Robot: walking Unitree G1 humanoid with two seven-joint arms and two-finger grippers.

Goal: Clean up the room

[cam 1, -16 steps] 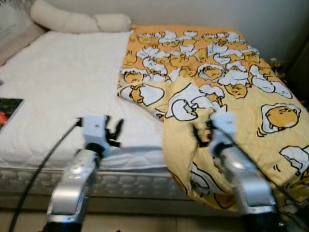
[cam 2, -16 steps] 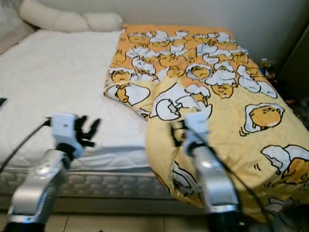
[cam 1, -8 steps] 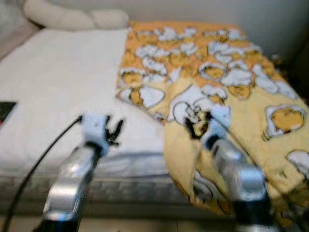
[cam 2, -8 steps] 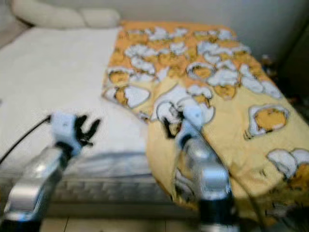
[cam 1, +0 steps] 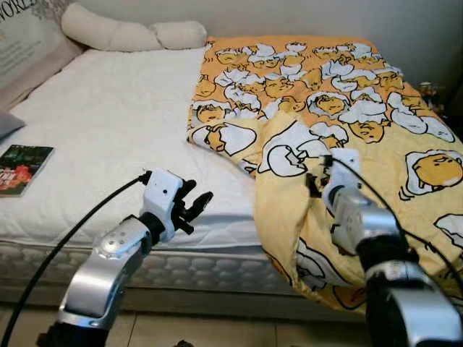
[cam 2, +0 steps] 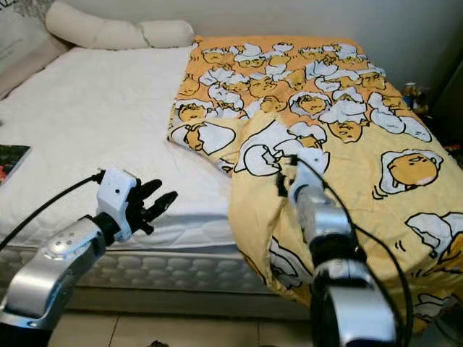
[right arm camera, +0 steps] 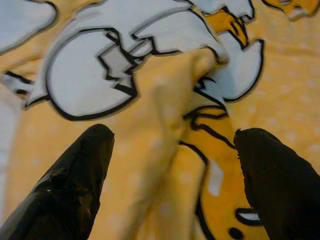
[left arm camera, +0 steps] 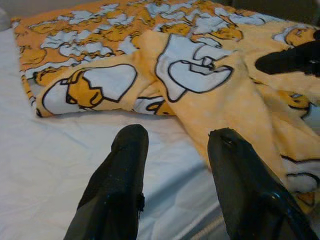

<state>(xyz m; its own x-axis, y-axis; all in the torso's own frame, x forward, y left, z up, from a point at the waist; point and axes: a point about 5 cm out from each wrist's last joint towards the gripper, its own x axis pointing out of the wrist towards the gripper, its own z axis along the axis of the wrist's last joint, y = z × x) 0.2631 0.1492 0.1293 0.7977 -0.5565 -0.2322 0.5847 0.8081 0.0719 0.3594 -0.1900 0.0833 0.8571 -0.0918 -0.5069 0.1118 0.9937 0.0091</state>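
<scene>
A yellow and orange blanket [cam 1: 340, 108] printed with cartoon eggs covers the right half of the bed, folded back on itself and hanging over the front edge. My right gripper [cam 1: 313, 181] is open at the raised fold [right arm camera: 170, 80] near that edge, its fingers [right arm camera: 75, 175] spread wide with the fabric between them. To the left, my left gripper [cam 1: 194, 207] is open over the bare white mattress [cam 1: 108, 123] at the front edge. The blanket's folded corner [left arm camera: 90, 90] lies a little ahead of it.
A book [cam 1: 22, 168] lies on the mattress at the left edge. Two long cream pillows [cam 1: 123, 34] rest against the far wall, with a printed cushion [cam 1: 29, 47] at the left. Small items [cam 1: 427, 88] stand beyond the bed at right. Tiled floor [cam 1: 217, 332] runs below.
The camera shifted and passed through blur. My right arm has reached farther forward over the blanket's fold. The left gripper has moved slightly right along the mattress edge.
</scene>
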